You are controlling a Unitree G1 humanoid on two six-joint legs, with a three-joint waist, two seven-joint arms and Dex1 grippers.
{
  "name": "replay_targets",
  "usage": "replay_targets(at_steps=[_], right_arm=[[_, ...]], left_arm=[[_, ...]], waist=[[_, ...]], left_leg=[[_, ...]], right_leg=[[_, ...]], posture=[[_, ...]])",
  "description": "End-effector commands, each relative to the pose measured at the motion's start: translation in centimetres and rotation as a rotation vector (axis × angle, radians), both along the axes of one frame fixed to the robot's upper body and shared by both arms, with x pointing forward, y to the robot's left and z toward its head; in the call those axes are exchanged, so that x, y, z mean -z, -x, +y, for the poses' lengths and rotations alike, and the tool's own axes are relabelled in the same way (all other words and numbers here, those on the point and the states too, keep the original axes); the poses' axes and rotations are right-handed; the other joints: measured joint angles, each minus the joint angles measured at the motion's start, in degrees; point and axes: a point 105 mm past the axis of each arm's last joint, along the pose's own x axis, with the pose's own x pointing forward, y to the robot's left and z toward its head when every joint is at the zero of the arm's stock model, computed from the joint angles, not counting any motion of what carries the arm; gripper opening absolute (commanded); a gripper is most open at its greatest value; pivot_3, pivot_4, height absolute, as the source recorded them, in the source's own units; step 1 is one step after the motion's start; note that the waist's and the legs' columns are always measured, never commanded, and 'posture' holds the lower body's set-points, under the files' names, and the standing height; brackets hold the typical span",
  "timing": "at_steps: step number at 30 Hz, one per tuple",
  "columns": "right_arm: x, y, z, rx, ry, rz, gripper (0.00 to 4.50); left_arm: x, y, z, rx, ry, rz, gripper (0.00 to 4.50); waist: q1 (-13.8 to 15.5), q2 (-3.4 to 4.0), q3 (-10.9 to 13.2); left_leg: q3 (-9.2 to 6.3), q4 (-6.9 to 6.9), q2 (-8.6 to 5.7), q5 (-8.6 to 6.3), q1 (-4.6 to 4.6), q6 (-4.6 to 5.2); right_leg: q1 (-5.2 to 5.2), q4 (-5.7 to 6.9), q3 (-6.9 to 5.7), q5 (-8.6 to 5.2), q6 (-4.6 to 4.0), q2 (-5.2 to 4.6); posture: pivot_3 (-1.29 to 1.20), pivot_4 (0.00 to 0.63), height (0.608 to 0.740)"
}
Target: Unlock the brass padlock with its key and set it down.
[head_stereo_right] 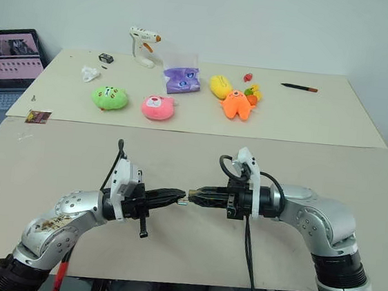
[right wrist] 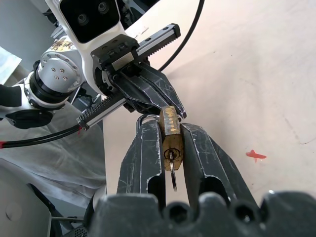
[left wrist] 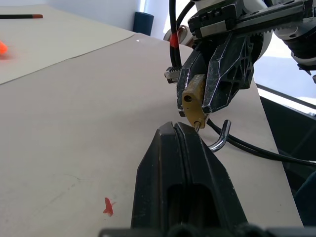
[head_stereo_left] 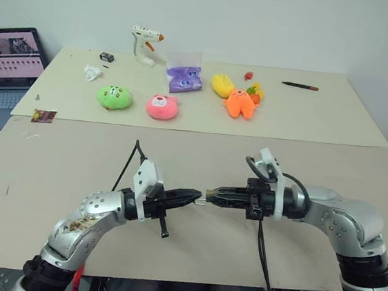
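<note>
Padlock pinched between our two grippers above the table.
Our right gripper (right wrist: pixel 170 148) clamps the brass padlock (right wrist: pixel 171 136); the left gripper (left wrist: pixel 190 136), fully closed, seemingly grips its shackle (left wrist: pixel 220 138). Twisting could slip the key (right wrist: pixel 171 170) loose.

- The left end effector (head_stereo_left: pixel 190 198) and right end effector (head_stereo_left: pixel 211 193) meet tip to tip above the near surface (head_stereo_left: pixel 52 172); the brass padlock (right wrist: pixel 171 136) fills the gap between them.
- Below and beside both, the surface lies bare.
- Beyond them, well apart, stand plush toys (head_stereo_left: pixel 162 106), a glue gun (head_stereo_left: pixel 143 45) and a pen (head_stereo_left: pixel 299 86).
- Black cables (head_stereo_left: pixel 263 253) hang under the right end effector.
</note>
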Motion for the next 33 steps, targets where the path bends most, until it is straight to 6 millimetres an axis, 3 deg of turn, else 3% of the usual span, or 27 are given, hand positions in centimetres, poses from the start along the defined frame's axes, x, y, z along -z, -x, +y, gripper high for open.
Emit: replay_targets(at_steps=[1,12,28,33], right_arm=[[-0.8,-0.8,-0.8,0.039,0.0,-0.062,0.11],[0.6,-1.3,-1.5,0.059,0.047,-0.045,0.11],[-1.5,-1.9,-1.3,0.06,-0.023,-0.058,0.11],[-0.5,-2.7,-2.2,0.087,0.024,-0.05,0.11]], left_arm=[[-0.8,0.9,-0.5,0.053,0.028,-0.035,0.05],[-0.9,0.9,-0.7,0.054,0.032,-0.037,0.05],[-1.3,0.5,-0.5,0.003,0.034,-0.063,0.05],[-2.3,-0.6,0.8,-0.07,0.036,-0.11,0.05]], waist=[[0.0,0.0,0.0],[0.2,0.0,0.0],[0.4,0.0,0.0],[0.7,0.0,0.0]], left_leg=[[0.0,0.0,0.0,0.0,-0.01,0.0],[0.01,-0.01,0.0,0.0,0.0,-0.01],[0.03,-0.01,0.0,0.0,-0.01,0.0],[0.02,0.0,0.0,0.0,0.0,0.0]], right_leg=[[0.0,0.0,0.0,0.0,0.0,0.0],[0.0,0.0,0.01,0.0,0.0,-0.01],[-0.01,-0.01,0.02,0.0,0.0,-0.01],[0.01,-0.01,0.01,0.0,0.0,-0.01]], posture=[[0.0,0.15,0.74],[0.0,0.15,0.74],[0.0,0.15,0.74],[0.0,0.15,0.74]])
